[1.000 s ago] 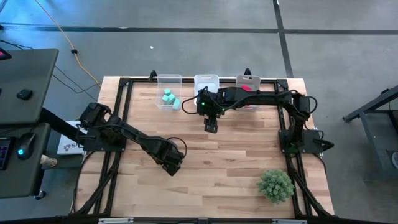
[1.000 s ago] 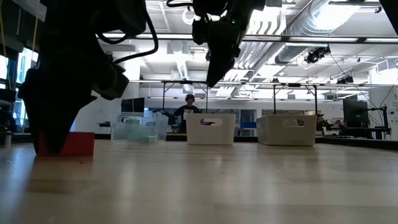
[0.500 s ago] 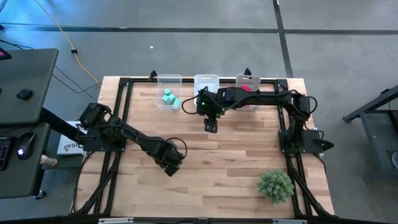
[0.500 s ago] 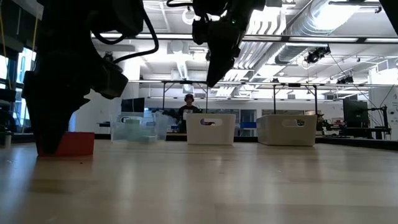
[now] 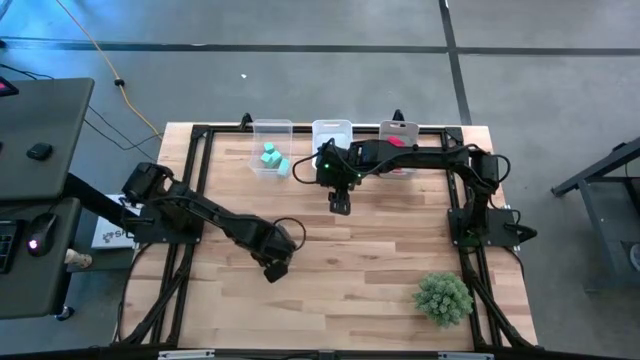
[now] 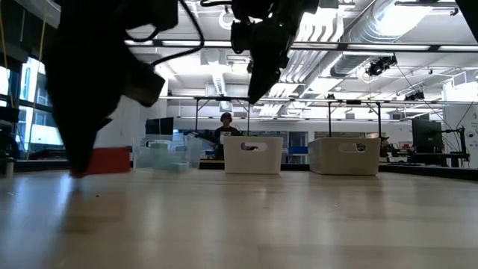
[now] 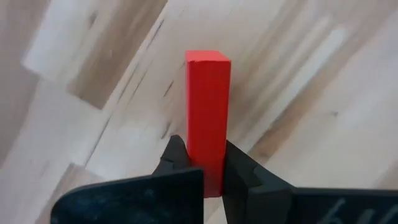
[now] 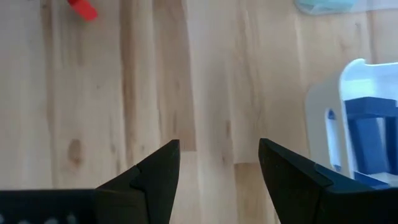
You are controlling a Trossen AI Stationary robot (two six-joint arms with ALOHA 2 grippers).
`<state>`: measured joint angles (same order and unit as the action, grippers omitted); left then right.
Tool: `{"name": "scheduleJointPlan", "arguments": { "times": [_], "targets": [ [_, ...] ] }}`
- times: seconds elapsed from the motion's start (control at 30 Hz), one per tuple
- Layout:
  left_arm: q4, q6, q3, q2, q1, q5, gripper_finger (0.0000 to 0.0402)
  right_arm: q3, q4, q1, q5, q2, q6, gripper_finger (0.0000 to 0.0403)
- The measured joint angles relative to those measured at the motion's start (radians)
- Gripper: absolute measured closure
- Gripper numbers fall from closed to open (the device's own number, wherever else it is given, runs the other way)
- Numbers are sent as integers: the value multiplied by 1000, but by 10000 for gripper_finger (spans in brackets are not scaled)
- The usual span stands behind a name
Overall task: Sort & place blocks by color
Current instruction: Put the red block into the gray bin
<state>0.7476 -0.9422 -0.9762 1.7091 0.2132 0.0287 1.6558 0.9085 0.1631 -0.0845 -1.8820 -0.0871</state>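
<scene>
Down on the pale wood table (image 5: 370,270), the left gripper (image 7: 205,171) is clamped on a red block (image 7: 207,118), just above the boards near the table's middle. Farther back, the right gripper (image 8: 217,165) hangs with fingers spread and empty, before three bins (image 6: 252,155). Teal blocks (image 5: 272,157) lie in the left bin. Beyond is a bright workshop with ceiling ducts (image 6: 407,19) and a person (image 6: 226,128).

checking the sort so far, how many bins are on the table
3, in a row along the far edge: left bin holds teal blocks, middle bin, right bin. The right arm partly covers the last two.
</scene>
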Motion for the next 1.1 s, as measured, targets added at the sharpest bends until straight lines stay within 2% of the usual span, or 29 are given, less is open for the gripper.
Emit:
{"name": "scheduleJointPlan", "arguments": {
  "times": [0.2,0.53,0.8,1.1],
  "targets": [
    [-37,140,-2,-81,-71,-4,401,0,7,0,-78,0,2,194],
    [-66,455,-2,-252,-262,-9,401,0,-48,0,-284,0,8,194],
    [-120,648,-6,-329,-377,14,401,0,-219,0,-317,0,8,194],
    [-173,791,-9,-342,-432,54,401,0,-352,0,-316,0,8,194]
  ]
}}
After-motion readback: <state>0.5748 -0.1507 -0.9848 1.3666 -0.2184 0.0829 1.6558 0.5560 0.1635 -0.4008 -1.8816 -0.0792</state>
